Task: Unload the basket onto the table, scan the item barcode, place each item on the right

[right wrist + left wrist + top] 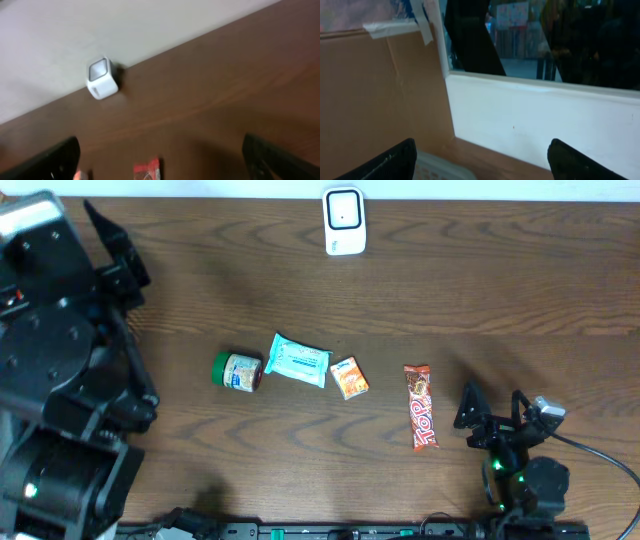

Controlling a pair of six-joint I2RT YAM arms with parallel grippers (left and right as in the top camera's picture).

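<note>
**Kid:** Scanner [343, 221] spot?
**Friend:** White, at the far edge of the table [520, 290].
**Kid:** And the things to scan?
**Friend:** In a row in the middle: jar [237, 371], blue packet [299, 361], orange box [349, 377], candy bar [420, 406].
**Kid:** Grippers?
**Friend:** The right gripper [492, 412] is just right of the candy bar, spread wide, holding nothing. The left gripper [480, 167] is wide too.

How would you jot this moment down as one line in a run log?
left gripper: open, empty | right gripper: open, empty, beside candy bar | scanner: far edge | jar, packet, box: in a row, untouched
</note>
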